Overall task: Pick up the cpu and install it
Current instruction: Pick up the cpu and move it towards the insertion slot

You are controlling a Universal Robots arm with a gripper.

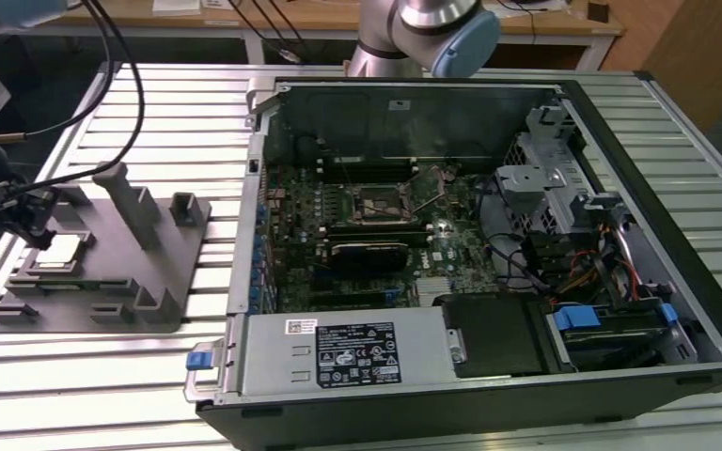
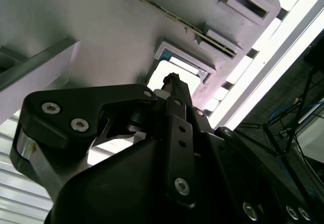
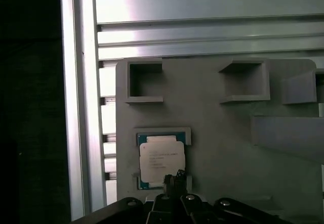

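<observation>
Cpu (image 3: 161,159) lies flat in a shallow framed recess of the grey fixture (image 3: 217,133). Square chip, pale silvery lid with faint print, teal rim showing along 2 sides. In the exterior view you find the fixture at the left on the slatted table (image 1: 148,103), well apart from the socket (image 1: 380,202) inside the open case (image 1: 662,188). Gripper (image 3: 175,177) hangs over the chip's edge; fingers pressed together, touching it or not, you cannot tell

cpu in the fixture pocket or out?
In. The cpu lies flat in its recess on the grey fixture, as the first wrist view shows.
</observation>
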